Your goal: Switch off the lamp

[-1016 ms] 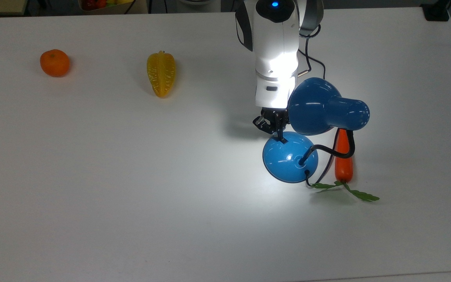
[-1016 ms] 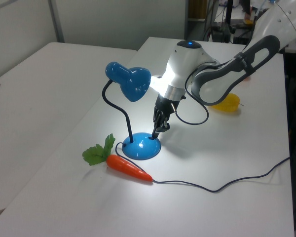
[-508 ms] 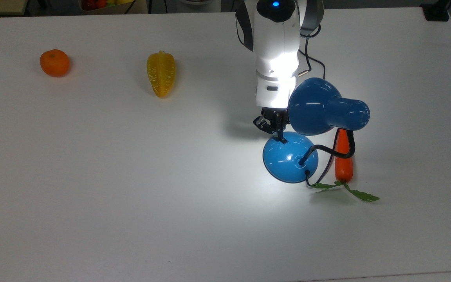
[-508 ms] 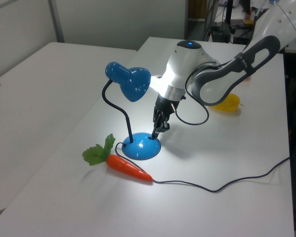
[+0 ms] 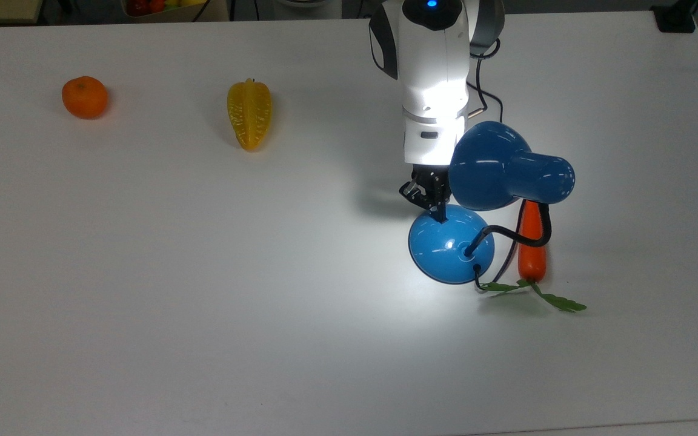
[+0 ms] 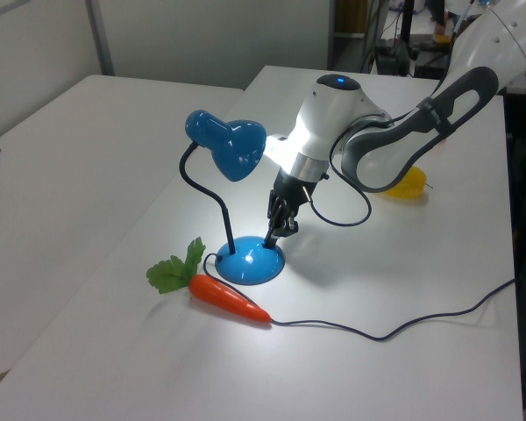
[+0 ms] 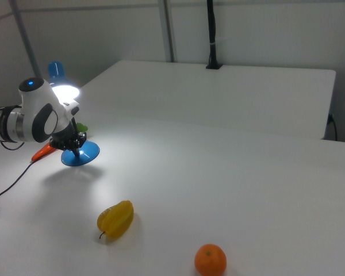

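The glossy blue desk lamp (image 5: 452, 244) stands on the white tabletop (image 5: 203, 272), toward the top view's right of centre. Its round dome base sits flat, and a black gooseneck rises from the base top and curves up to the bell-shaped blue shade (image 5: 506, 166). The shade hangs above and just beyond the base, its mouth turned toward the arm. The lamp is lit: a bright pool of light falls on the tabletop around the base and on the arm's white housing. A black cord (image 6: 403, 324) leaves the base and trails across the tabletop toward the left view's right.

The end effector (image 5: 440, 209) of the white robot arm (image 5: 434, 72) points down at the far edge of the dome base as the top view shows it. Its dark fingers are drawn close together with nothing gripped between them, and their tip meets the base surface at a small dark spot. In the left view the end effector (image 6: 276, 237) sits at the base's upper right edge.

An orange toy carrot with green leaves (image 5: 532, 251) lies just beside the base, on the top view's right, partly under the shade. A yellow star fruit (image 5: 249, 114) lies well apart toward the top view's left, and a round orange fruit (image 5: 84, 96) lies farther left still.
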Controlling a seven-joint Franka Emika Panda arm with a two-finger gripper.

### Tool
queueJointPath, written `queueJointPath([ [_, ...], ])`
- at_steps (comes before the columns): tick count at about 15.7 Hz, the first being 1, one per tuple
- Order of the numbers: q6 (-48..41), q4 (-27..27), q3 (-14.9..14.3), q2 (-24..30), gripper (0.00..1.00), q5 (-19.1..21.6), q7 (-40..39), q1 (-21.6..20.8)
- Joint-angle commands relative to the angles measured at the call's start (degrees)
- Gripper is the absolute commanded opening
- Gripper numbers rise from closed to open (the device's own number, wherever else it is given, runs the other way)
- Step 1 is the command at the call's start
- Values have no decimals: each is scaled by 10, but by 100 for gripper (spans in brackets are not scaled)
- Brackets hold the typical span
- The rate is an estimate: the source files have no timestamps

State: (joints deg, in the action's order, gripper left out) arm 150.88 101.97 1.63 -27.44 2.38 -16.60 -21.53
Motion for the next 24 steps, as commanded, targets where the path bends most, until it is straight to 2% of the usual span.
queueJointPath([
  [1,20,6,0,-12,0,-9,-4,-5],
  [14,2,39,0,7,0,-19,-3,4],
  [22,-182,34,0,105,0,-19,-2,20],
  [23,-208,34,0,116,7,-19,-3,24],
  [24,-231,33,0,128,21,-19,-4,26],
])
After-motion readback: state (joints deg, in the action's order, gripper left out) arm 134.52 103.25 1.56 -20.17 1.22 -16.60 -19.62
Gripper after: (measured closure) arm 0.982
